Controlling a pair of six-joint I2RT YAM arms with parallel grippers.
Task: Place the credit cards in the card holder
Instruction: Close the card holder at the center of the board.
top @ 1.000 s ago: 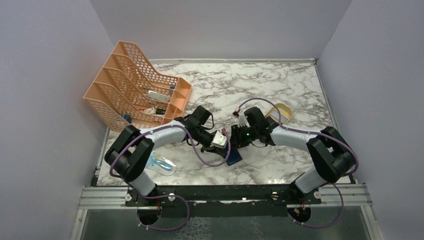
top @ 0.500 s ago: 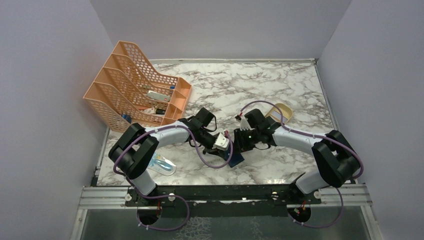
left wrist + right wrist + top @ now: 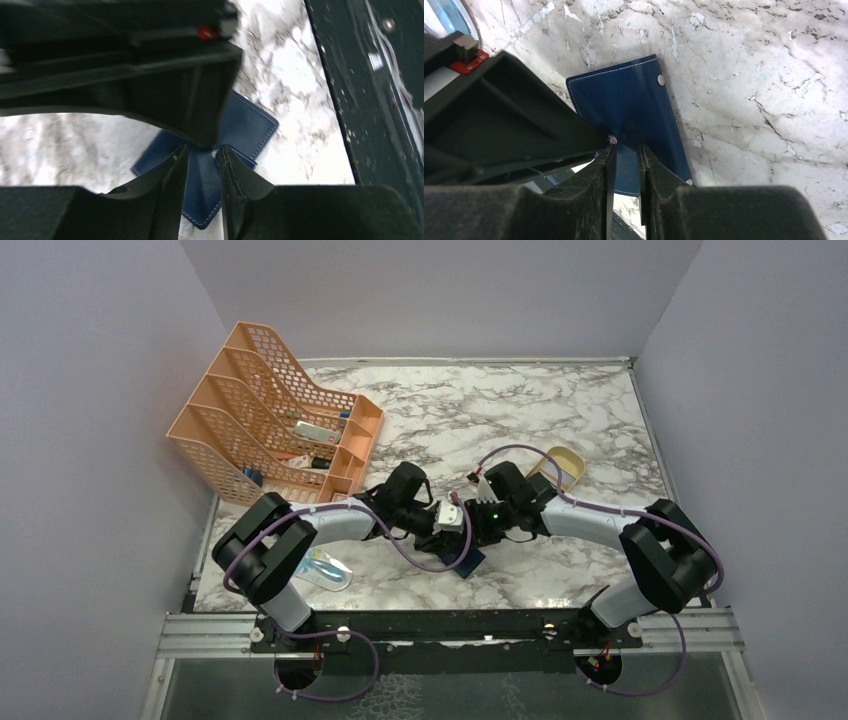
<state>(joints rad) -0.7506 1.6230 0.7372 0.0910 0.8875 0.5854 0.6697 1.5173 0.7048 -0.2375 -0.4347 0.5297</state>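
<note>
The navy card holder lies on the marble near the front middle, mostly under both grippers. It shows in the left wrist view and in the right wrist view with pale snaps on its edge. My left gripper and my right gripper meet tip to tip over it. Each has its jaws nearly together, with blue leather in the narrow gap. No credit card shows in any view.
An orange mesh file rack stands at the back left. A tan oval tray sits behind the right arm. A blue-patterned packet lies at the front left. The black front rail runs close by.
My left gripper and my right gripper have moved only slightly, and they still meet over the card holder. The card holder has stayed in place.
</note>
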